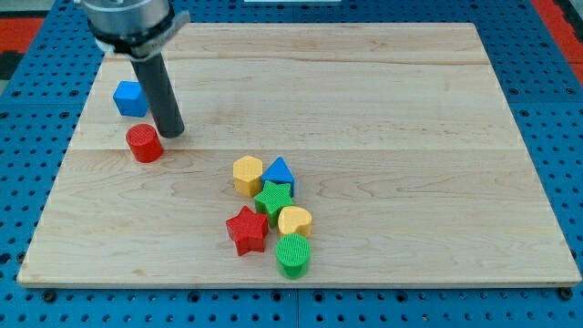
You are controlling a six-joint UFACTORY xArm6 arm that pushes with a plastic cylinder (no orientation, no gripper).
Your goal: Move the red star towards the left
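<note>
Presently, my tip (171,133), the lower end of the straight dark rod, is seen resting on the pale wooden counter (383,100) in the upper left part of the view. It stands just beside the red cylinder-shaped block (144,144), at that block's upper right, and whether the two touch cannot be told. The blue block with angled faces (130,98) is placed a little further toward the view's top left, near the rod but apart from the tip. No fingers are carried by this arm, so nothing is gripped; the rod ends only in the tip. The red star-shaped block (247,230), which is the thing of the task, is found well apart from the tip, in the lower middle of the counter, at the left edge of a tight cluster of blocks. Just to its upper right the green star-shaped block (273,199) is seen, seemingly touching it. Above this green star, the yellow block of roughly hexagonal shape (248,174) and the blue triangular block (279,171) are set side by side, the yellow one at the view's left. To the right of the red star the yellow heart-shaped block (294,220) is located, and directly below it the green cylinder-shaped block (293,255) is placed, nearest to the view's bottom edge.
</note>
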